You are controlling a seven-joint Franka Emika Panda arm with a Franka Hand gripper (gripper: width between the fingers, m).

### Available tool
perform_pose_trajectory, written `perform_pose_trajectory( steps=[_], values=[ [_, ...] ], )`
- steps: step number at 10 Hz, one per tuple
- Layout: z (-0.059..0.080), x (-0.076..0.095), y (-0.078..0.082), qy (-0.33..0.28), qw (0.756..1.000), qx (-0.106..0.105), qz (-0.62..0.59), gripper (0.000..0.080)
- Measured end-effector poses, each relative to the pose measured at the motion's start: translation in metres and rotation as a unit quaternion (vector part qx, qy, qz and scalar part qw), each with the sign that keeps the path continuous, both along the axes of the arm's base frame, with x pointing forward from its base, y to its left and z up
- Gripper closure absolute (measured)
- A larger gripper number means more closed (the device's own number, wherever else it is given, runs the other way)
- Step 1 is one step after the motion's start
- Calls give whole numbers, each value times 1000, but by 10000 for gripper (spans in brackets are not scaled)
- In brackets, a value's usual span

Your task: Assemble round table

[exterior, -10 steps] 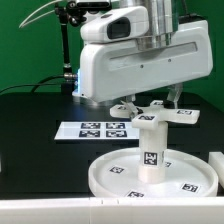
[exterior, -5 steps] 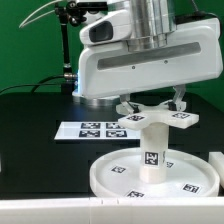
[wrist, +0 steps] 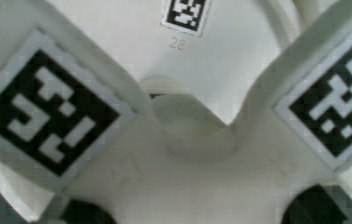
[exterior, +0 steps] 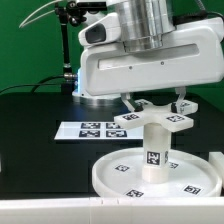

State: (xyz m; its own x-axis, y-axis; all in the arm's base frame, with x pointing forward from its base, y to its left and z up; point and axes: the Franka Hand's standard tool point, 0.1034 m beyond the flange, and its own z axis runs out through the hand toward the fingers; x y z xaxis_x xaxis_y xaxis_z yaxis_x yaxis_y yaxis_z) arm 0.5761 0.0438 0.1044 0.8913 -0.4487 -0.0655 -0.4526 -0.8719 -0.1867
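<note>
The large round disc [exterior: 108, 176] lies flat at the front of the black table. The short leg [exterior: 152, 155] stands upright on its middle. The cross-shaped foot [exterior: 156, 119] sits on top of the leg, its tagged arms spread level. My gripper [exterior: 155, 103] comes down from above and is shut on the foot, one finger on each side. In the wrist view the foot [wrist: 191, 140] fills the frame with two tagged arms, my gripper [wrist: 194, 208] is at its hub, and a tag on the disc [wrist: 187, 14] shows beyond it.
The marker board [exterior: 88, 129] lies flat behind the disc towards the exterior view's left. A black camera stand [exterior: 68, 55] rises at the back. A white piece [exterior: 218, 165] shows at the exterior view's right edge.
The gripper has turned with the foot in it, so the foot's arms have swung round on top of the leg. The disc and leg have shifted slightly to the exterior view's right.
</note>
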Motion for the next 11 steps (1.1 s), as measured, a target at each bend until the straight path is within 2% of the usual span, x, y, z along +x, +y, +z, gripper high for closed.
perform_pose_trajectory(
  steps=[3, 6, 9, 11],
  values=[
    [0, 0, 0, 14, 998, 2, -68, 351],
    [0, 0, -1, 29, 977, 18, -211, 351],
    [0, 1, -2, 48, 947, 29, -317, 351],
    [0, 0, -1, 58, 916, 34, -395, 351]
  ],
)
